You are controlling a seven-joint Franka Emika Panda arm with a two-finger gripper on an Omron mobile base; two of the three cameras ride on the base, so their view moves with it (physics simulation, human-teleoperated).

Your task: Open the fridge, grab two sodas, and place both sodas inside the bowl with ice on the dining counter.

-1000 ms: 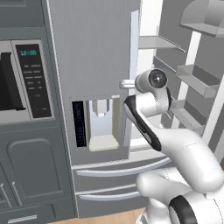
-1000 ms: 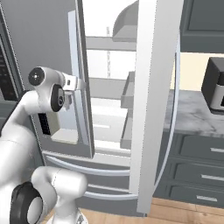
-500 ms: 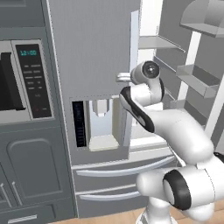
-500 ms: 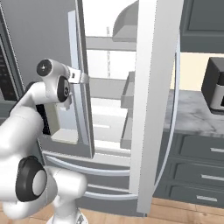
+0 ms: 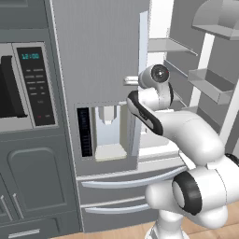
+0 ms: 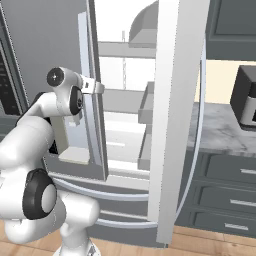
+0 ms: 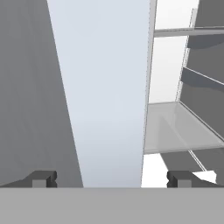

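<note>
The claw (image 7: 109, 179) is held wide apart and empty, its fingertips (image 7: 43, 178) set either side of the handle (image 7: 111, 87) on the fridge (image 5: 100, 51), presumably to pull that door. The right door (image 6: 172, 120) stands open, white shelves (image 7: 179, 127) exposed; no cans are seen.

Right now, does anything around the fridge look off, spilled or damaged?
Nothing stands out. The fridge has its right door swung open, shelves level and unspilled, and the open gripper straddles the left door's edge.
</note>
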